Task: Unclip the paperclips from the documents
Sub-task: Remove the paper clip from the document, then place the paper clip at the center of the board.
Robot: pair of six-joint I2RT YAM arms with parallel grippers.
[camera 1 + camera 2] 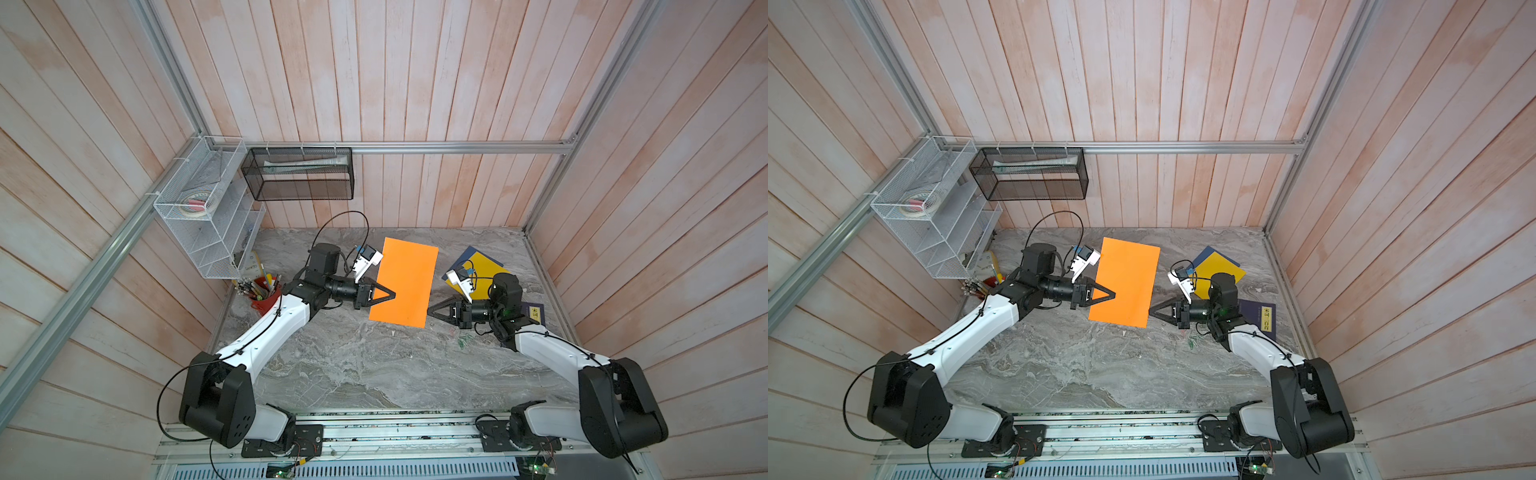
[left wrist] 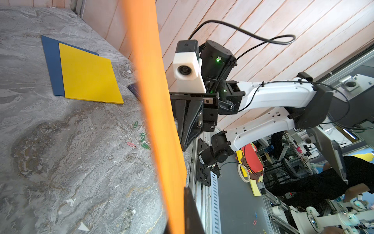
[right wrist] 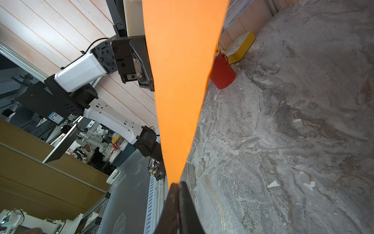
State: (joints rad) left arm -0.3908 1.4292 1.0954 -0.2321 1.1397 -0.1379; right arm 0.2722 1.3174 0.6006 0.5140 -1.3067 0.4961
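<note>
My left gripper [image 1: 394, 295] [image 1: 1114, 296] is shut on the left edge of the orange document [image 1: 405, 282] [image 2: 157, 101] and holds it up off the table. In the left wrist view the sheet runs between that gripper's [image 2: 181, 202] dark fingers. My right gripper [image 1: 429, 309] [image 3: 177, 183] is shut at the sheet's right edge, and a thin pink sliver, seemingly a paperclip [image 3: 177, 218], shows between its jaws. The yellow document [image 1: 482, 266] [image 2: 89, 75] lies on the dark blue one [image 2: 51, 64] at the back right. Several loose paperclips [image 2: 142, 138] [image 1: 462, 343] lie on the table.
A navy book [image 1: 1262, 316] lies under the right arm. A red cup of pens [image 1: 264, 295] and a yellow box [image 3: 239, 47] stand at the left wall. A white wire rack [image 1: 208, 208] and a black mesh basket [image 1: 299, 174] hang above the back left.
</note>
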